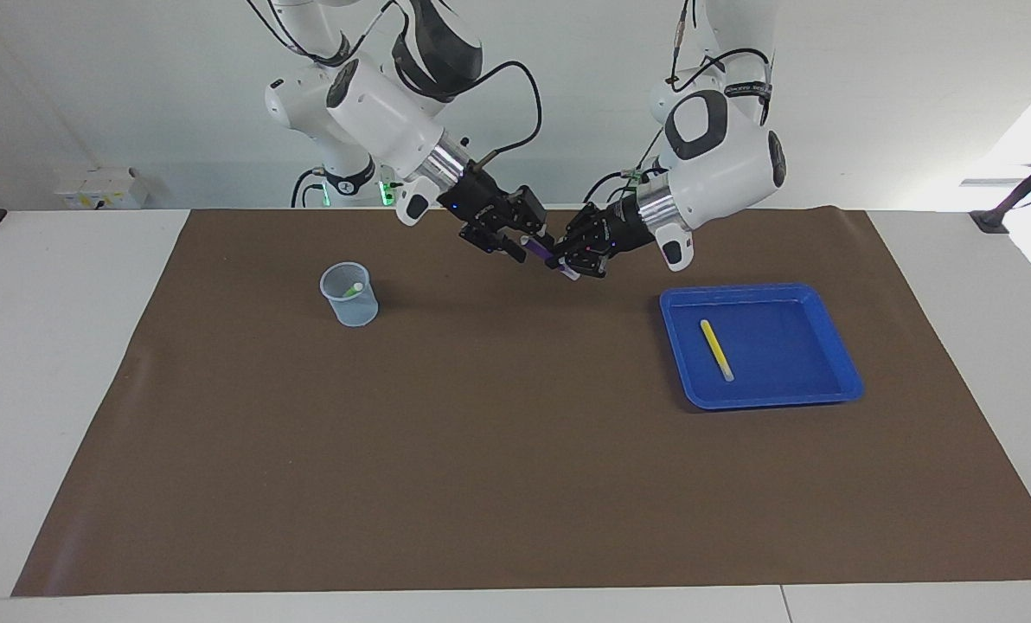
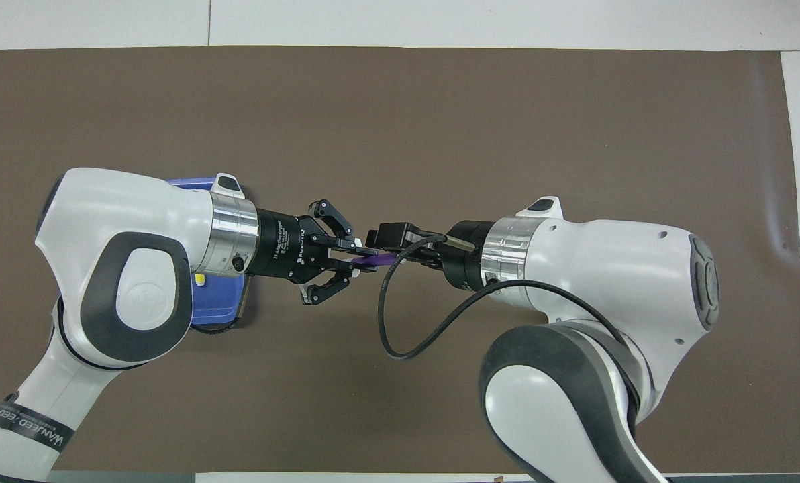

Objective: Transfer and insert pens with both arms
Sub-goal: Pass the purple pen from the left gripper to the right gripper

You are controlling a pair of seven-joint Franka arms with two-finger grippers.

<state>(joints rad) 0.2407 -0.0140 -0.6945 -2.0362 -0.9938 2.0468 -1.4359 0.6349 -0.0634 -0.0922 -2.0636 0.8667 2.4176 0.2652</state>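
The step in hand looks like the handover of the purple pen (image 2: 373, 259) in the air, from the left gripper (image 2: 354, 263) to the right gripper (image 2: 394, 253). The two grippers meet tip to tip above the brown mat (image 1: 481, 450), between the cup (image 1: 350, 295) and the blue tray (image 1: 762, 344), and the pen bridges the small gap between them. The left fingers (image 2: 336, 240) are clamped on the pen's end toward the tray. The right gripper is at the pen's other end, but I cannot tell if its fingers are closed on it, because the gripper body and a cable hide them. Both arms slope down toward the middle, with wrists nearly in one line and well above the surface. For the next move, I judge that the right gripper must have a firm hold before the left one lets go; if not, the pen may drop. Then the right arm should carry it to the cup, where the green pen (image 1: 352, 290) stands already. The yellow pen (image 1: 716, 349) lies in the tray, not yet taken.
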